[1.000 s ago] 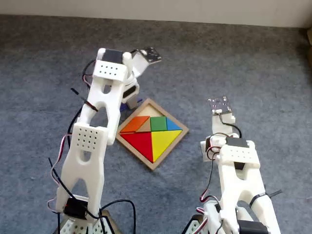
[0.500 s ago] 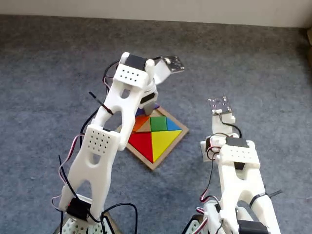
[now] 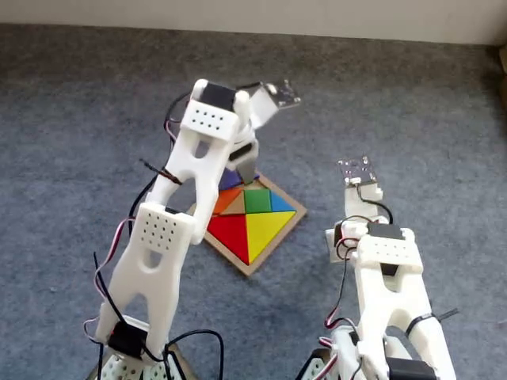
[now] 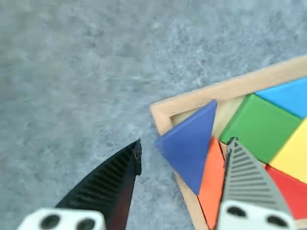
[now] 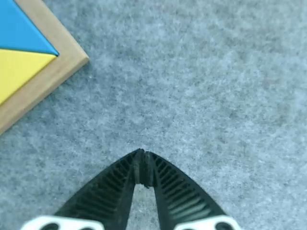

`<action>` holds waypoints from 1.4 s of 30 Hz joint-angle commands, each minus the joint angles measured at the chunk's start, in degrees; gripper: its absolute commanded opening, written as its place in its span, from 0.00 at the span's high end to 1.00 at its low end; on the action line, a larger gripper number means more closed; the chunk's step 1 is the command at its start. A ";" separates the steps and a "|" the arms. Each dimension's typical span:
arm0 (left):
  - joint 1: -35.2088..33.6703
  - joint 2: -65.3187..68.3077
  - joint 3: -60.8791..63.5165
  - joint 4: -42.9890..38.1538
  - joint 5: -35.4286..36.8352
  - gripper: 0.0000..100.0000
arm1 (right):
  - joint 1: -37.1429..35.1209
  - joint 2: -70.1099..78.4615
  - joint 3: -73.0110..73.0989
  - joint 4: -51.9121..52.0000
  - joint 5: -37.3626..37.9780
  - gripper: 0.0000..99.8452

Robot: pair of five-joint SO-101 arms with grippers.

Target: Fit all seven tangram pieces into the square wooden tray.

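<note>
The square wooden tray (image 3: pixel 273 245) lies between the two arms and holds red (image 3: pixel 230 231), yellow (image 3: pixel 265 228), green (image 3: pixel 257 200), light blue (image 3: pixel 281 203) and orange (image 3: pixel 226 199) pieces. A dark blue triangle (image 4: pixel 189 143) rests tilted over the tray's corner rim (image 4: pixel 225 91), partly on top of the orange piece (image 4: pixel 211 187). My left gripper (image 4: pixel 184 148) is open just above that triangle, one finger on each side. In the high view the left gripper (image 3: pixel 242 170) hangs over the tray's far corner. My right gripper (image 5: pixel 143 167) is shut and holds nothing, over bare carpet to the right of the tray.
Everything sits on grey carpet (image 3: pixel 412 103). A corner of the tray (image 5: pixel 57 62) with light blue and yellow pieces lies a short way from the right gripper. The right arm (image 3: pixel 384 261) stands at the tray's right.
The left arm has swung to the right, from beside the tray's left edge to over its far corner, and the blue triangle has shifted right with it. The right arm has kept still.
</note>
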 commanded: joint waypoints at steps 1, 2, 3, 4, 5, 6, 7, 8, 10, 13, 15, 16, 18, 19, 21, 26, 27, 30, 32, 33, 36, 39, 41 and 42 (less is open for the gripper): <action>-4.09 -6.20 -5.14 0.26 2.90 0.72 | 0.84 -1.54 -0.22 -0.75 -0.18 1.00; -4.79 -6.02 -5.41 0.26 2.99 0.72 | 0.84 -1.54 -0.22 -0.75 -0.18 1.00; -5.41 -5.67 -5.49 0.26 3.25 0.72 | 0.84 -1.54 -0.22 -0.75 -0.18 1.00; -6.02 -5.14 -5.58 0.26 3.43 0.72 | 0.84 -1.54 -0.22 -0.75 -0.18 1.00; -6.73 -4.44 -5.58 0.26 3.60 0.72 | 0.84 -1.54 -0.22 -0.75 -0.18 1.00; -7.43 -3.56 -5.76 0.26 3.60 0.72 | 0.84 -1.54 -0.22 -0.75 -0.18 1.00; -8.13 -2.68 -5.76 0.18 3.52 0.72 | 0.84 -1.54 -0.22 -0.75 -0.18 1.00; -8.92 -1.89 -5.85 -0.44 3.52 0.72 | 0.84 -1.54 -0.22 -0.75 -0.18 1.00; -10.42 -0.22 -5.85 -2.64 3.60 0.72 | 0.84 -1.54 -0.22 -0.75 -0.09 1.00; -11.56 2.07 -5.85 -4.57 3.60 0.72 | 0.84 -1.54 -0.22 -0.75 -0.09 1.00; -11.38 3.12 -5.85 -4.40 3.60 0.72 | 0.84 -1.54 -0.22 -0.75 -0.09 1.00; -11.21 3.56 -5.85 -4.31 3.60 0.72 | 0.84 -1.54 -0.22 -0.75 -0.09 1.00; -10.51 3.91 -5.85 -4.22 3.60 0.72 | 0.84 -1.54 -0.22 -0.75 -0.09 1.00; -10.15 3.91 -5.85 -4.22 3.60 0.72 | 0.84 -1.54 -0.22 -0.75 -0.09 1.00; -9.45 4.00 -5.85 -4.22 3.69 0.72 | 0.84 -1.54 -0.22 -0.75 -0.09 1.00; -6.55 4.09 -5.76 -4.22 3.69 0.72 | 0.84 -1.54 -0.22 -0.75 -0.09 1.00; -6.20 4.09 -5.76 -4.22 3.69 0.72 | 0.84 -1.54 -0.22 -0.75 -0.09 1.00; -4.97 4.09 -5.76 -4.22 3.69 0.72 | 0.84 -1.54 -0.22 -0.75 -0.09 1.00; -4.62 4.09 -5.76 -4.22 3.69 0.72 | 0.84 -1.54 -0.22 -0.75 -0.09 1.00; -4.44 4.09 -5.76 -4.22 3.69 0.72 | 0.84 -1.54 -0.22 -0.75 -0.09 1.00; -4.53 4.00 -5.76 -4.22 3.69 0.72 | 0.84 -1.54 -0.22 -0.75 -0.09 1.00; -4.53 3.74 -5.85 -4.22 3.69 0.72 | 0.84 -1.54 -0.22 -0.75 -0.09 1.00; -4.53 3.74 -7.52 -4.13 3.69 0.72 | 0.84 -1.54 -0.22 -0.75 -0.09 1.00; -4.53 3.74 -9.01 -3.60 3.69 0.72 | 0.84 -1.54 -0.22 -0.75 -0.09 1.00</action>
